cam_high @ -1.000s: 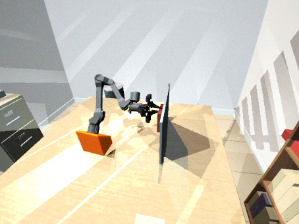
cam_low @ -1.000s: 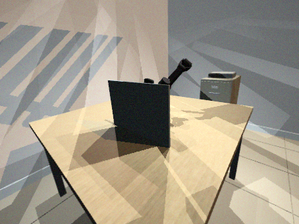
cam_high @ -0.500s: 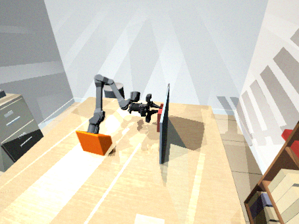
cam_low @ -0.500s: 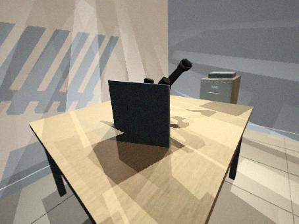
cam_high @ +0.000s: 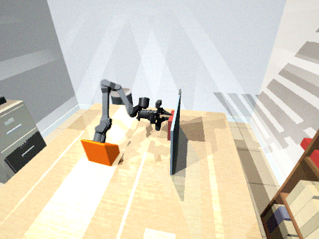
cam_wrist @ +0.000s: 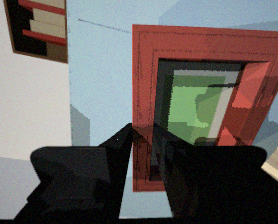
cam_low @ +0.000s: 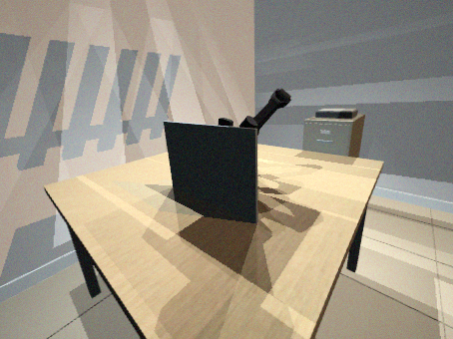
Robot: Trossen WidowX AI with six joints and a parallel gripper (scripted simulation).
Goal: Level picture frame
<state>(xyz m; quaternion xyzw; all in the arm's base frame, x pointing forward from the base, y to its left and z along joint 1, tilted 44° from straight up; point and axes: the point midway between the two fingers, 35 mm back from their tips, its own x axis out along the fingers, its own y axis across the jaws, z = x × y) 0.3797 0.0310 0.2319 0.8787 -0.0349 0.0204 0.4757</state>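
The red picture frame [cam_high: 170,128] [cam_wrist: 200,44] hangs on the near face of the upright panel [cam_high: 176,141] [cam_low: 215,170] [cam_wrist: 100,75]. In the wrist view its left border looks upright and its top edge slopes down very slightly to the right; I cannot tell whether it is level. A green picture [cam_wrist: 187,107] shows inside it. My gripper [cam_high: 169,117] [cam_wrist: 141,126] is shut on the left border, with one finger outside it and one inside. The screw and the notched strip are hidden behind the frame. In the exterior view the panel hides the frame and my fingers.
The panel stands upright on the wooden table [cam_high: 140,194] [cam_low: 150,285]. An orange block [cam_high: 100,153] is by the arm's base. Drawer cabinets [cam_high: 19,134] [cam_low: 329,133] and a bookcase [cam_high: 284,201] [cam_wrist: 40,30] stand beyond the table.
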